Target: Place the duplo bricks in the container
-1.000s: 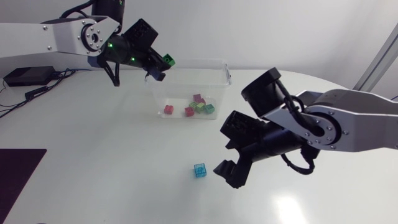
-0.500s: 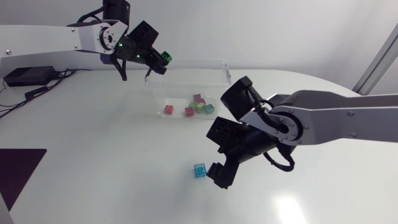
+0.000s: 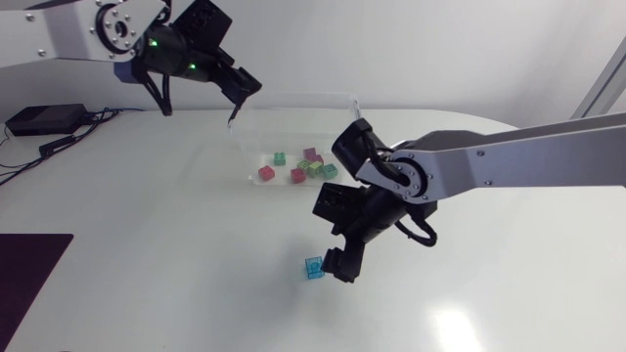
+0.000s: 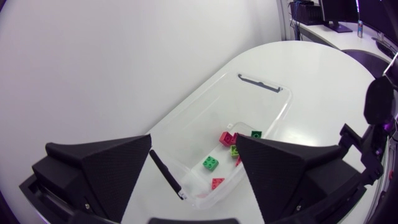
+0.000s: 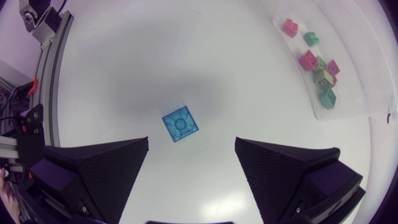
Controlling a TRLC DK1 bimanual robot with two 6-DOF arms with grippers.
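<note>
Presently the left gripper hangs above the rear left corner of the container, fingers spread and nothing between them. In the left wrist view that gripper looks forward and down on the clear container, which lies under and ahead of the parted fingers. The container stands on the white table near its far edge. Seven bricks are noted on its floor in the head view: a red brick, a green brick, a second red brick, a magenta brick, a lime brick and two more green bricks; the last five lie bunched and touching, the first two a little apart from them. One blue brick is outside, alone on the table well in front of the container. The right gripper is low over the table just beside this brick, on the side of the right arm. From the right wrist view the gripper has its fingers wide apart; the blue brick lies flat, studs down, just ahead of the gap between them, touched by neither. A black box with cables and a dark mat sit at the table's left side.
</note>
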